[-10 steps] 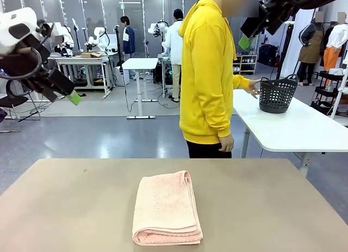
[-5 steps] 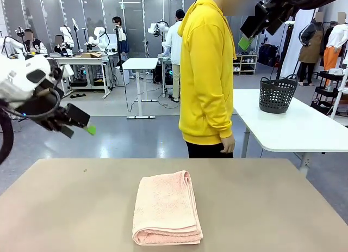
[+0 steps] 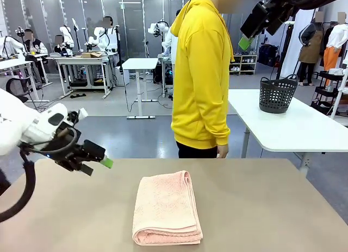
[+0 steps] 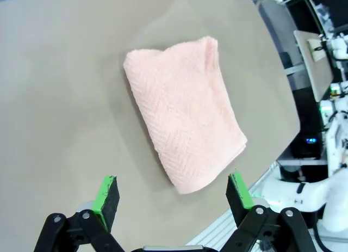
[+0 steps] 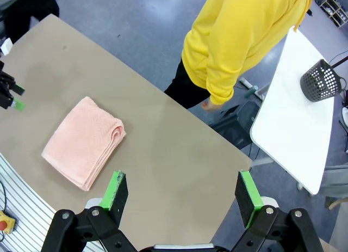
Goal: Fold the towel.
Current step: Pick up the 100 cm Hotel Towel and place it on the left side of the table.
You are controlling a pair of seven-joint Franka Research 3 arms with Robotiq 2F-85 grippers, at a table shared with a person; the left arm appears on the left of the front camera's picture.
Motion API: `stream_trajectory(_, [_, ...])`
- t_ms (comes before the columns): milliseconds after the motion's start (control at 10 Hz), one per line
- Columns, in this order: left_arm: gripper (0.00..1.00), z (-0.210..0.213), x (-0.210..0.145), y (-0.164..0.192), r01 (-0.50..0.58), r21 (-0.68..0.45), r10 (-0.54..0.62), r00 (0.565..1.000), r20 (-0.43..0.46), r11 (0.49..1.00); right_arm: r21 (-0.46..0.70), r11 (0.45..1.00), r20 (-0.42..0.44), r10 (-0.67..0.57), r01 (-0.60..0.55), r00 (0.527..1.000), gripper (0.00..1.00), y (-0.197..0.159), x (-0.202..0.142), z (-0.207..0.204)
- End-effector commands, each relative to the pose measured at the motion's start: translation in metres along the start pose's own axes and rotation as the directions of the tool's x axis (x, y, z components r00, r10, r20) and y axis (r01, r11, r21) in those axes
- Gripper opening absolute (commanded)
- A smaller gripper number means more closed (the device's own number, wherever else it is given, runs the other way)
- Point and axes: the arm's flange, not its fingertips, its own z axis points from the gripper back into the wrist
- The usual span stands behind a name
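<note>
The towel (image 3: 166,208) is a salmon-pink terry cloth lying folded into a thick rectangle in the middle of the tan table (image 3: 272,208), with its layered edges toward the right. In the left wrist view the towel (image 4: 185,127) lies ahead of my open left gripper (image 4: 172,193), which holds nothing. From the front, that left gripper (image 3: 98,166) hovers well above the table's left part, a little way left of the towel. High at the upper right, my right gripper (image 3: 247,37) is open and empty. From up there it (image 5: 180,191) looks down on the towel (image 5: 84,140).
A person in a yellow hoodie (image 3: 201,72) stands at the table's far edge, arms hanging down. Behind on the right, a dark perforated basket (image 3: 277,94) sits on a white table (image 3: 304,127). Other tables and people are farther back.
My left arm has swung down from the upper left but is still well above the table, closer to the towel. The person let go of the basket and stepped left. The right arm stayed put.
</note>
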Motion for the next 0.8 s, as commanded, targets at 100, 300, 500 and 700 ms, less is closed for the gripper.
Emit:
stream_trajectory(100, [1.0, -0.062, -0.007, 0.016, -0.116, -0.04, 0.117, 0.993, 0.034, 0.992, -0.006, 1.0, -0.008, -0.006, 0.006, 1.0, 1.0, -0.001, 0.0, 0.001])
stream_trajectory(300, [1.0, -0.085, -0.016, 0.017, -0.142, -0.03, 0.143, 0.99, 0.0, 0.989, -0.006, 1.0, -0.008, -0.006, 0.006, 1.0, 1.0, -0.001, 0.0, 0.001])
stream_trajectory(500, [1.0, -0.105, -0.021, 0.025, -0.191, -0.084, 0.192, 0.981, -0.004, 0.978, -0.006, 1.0, -0.008, -0.006, 0.006, 1.0, 1.0, -0.001, 0.0, 0.001])
stream_trajectory(700, [1.0, -0.13, -0.023, 0.024, -0.199, -0.106, 0.196, 0.98, -0.042, 0.974, -0.006, 1.0, -0.008, -0.006, 0.006, 1.0, 1.0, -0.001, 0.0, 0.001])
